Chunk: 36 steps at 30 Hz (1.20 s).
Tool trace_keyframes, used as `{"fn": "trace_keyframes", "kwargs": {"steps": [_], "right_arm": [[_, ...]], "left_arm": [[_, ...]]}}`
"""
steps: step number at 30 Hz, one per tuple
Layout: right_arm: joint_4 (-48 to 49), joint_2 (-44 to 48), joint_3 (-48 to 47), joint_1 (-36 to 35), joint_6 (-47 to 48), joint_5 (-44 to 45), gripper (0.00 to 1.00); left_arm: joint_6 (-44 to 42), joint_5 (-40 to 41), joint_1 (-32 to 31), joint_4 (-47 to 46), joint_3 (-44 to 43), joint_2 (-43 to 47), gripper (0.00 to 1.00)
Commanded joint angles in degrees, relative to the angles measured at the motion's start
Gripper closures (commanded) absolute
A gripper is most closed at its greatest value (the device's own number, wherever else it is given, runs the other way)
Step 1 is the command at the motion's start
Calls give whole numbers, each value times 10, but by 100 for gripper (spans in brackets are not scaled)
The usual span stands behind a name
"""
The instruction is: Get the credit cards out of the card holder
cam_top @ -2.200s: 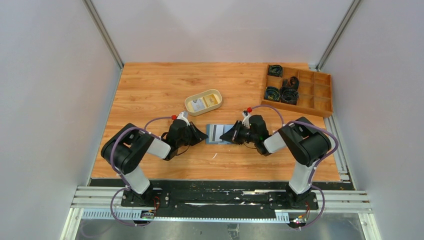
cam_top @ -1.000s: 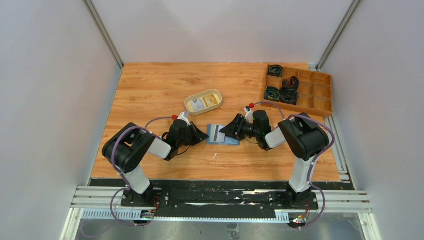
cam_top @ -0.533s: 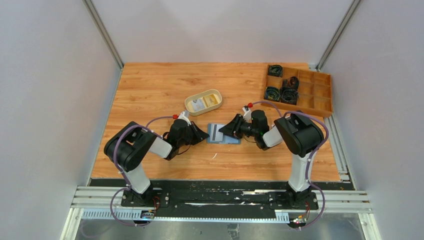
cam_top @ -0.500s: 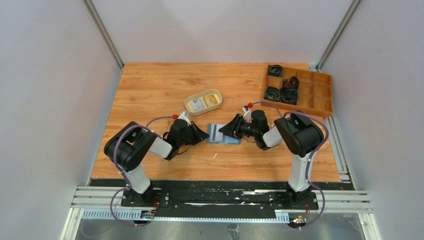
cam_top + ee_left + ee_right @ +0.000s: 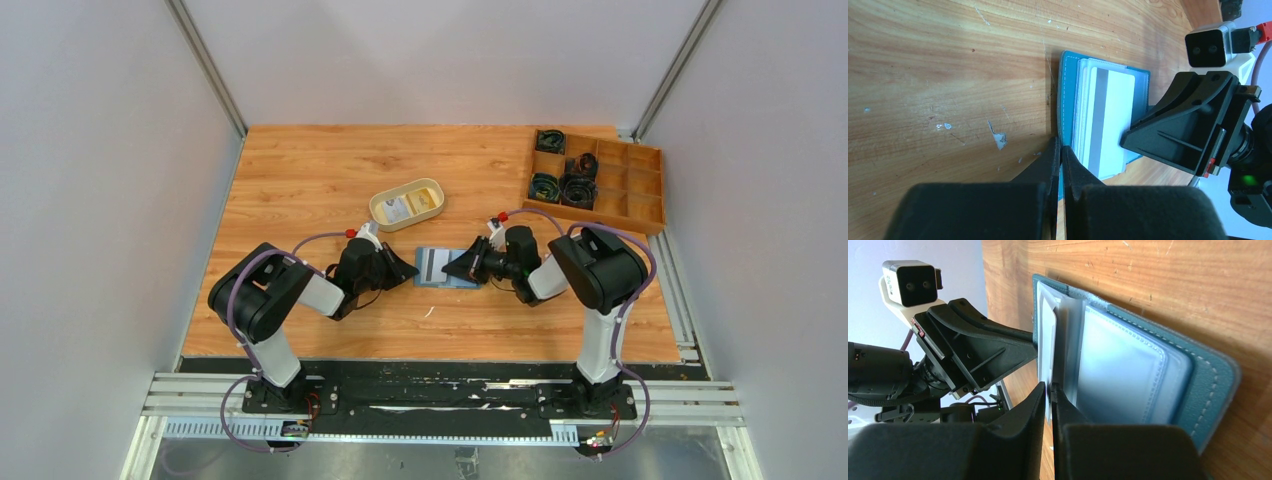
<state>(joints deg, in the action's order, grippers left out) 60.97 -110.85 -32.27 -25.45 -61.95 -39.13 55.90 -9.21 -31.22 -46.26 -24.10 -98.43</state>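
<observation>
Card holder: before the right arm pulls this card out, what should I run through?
1. Hold-down: left gripper pinches the edge of the card holder: ok.
2. Holder lying open, pockets exposed: ok.
3. Grip: right gripper closed on the edge of the white card: ok.
4. Only one card pinched: cannot tell.
5. Drop spot: tray stands apart from both arms: ok.
</observation>
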Motion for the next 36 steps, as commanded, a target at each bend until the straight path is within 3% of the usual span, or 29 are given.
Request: {"fn": "trace_keyframes", "kwargs": {"steps": [1, 21, 26, 29, 33, 36], "right_arm": [[20, 13, 13, 8, 4, -14, 88], [20, 38, 50, 42, 21, -30, 92], [20, 44, 64, 51, 25, -35, 100], [16, 49, 70, 55, 30, -39, 100], [-16, 83, 85, 71, 48, -48, 100], [-122, 143, 72, 80, 97, -43, 100]], "left_arm": [[-25, 13, -1, 65, 9, -19, 100], [-26, 10, -1, 65, 14, -12, 100], [-22, 11, -1, 64, 17, -11, 100], [-22, 15, 0, 64, 21, -5, 100], [-19, 31, -1, 64, 42, 14, 100], [-9, 43, -1, 63, 62, 34, 100]]}}
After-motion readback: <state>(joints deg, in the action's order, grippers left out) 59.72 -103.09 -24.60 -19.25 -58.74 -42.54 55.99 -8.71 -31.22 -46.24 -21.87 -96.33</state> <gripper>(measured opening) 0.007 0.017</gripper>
